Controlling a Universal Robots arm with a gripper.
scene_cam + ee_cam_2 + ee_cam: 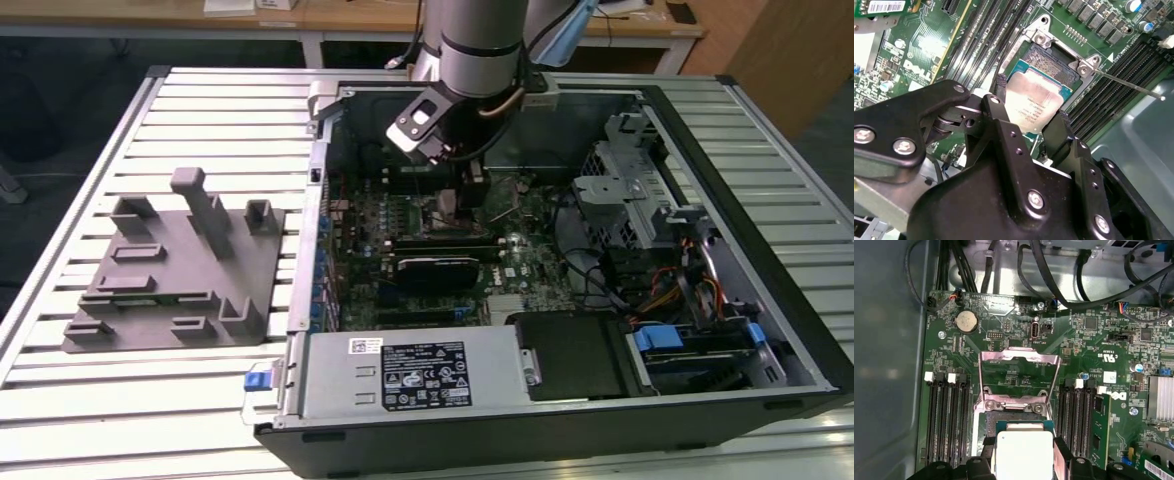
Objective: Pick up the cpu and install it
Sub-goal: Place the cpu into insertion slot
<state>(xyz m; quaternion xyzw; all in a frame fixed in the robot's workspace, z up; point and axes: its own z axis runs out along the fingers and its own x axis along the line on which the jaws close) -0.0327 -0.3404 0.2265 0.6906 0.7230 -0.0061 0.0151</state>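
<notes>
The cpu (1038, 97), a flat square chip with a pale silver top on a green base, sits between the two black fingers (999, 92) of my gripper (1031, 107), which is shut on its opposite edges. It hangs level right over the open socket (1046, 62) on the green motherboard (1084, 340). In the first wrist view the cpu (1024, 455) lies just in front of the raised metal load plate (1019, 359), with the gripper (1024, 450) around it. The exterior view has the gripper (455, 195) reaching down into the open computer case (747, 300).
A thin socket lever (1129, 85) sticks out beside the socket. Memory slots (946, 415) flank it on both sides, and black cables (1064, 270) run along the case wall. A grey moulded fixture (174, 270) sits on the slatted table at the exterior view's left.
</notes>
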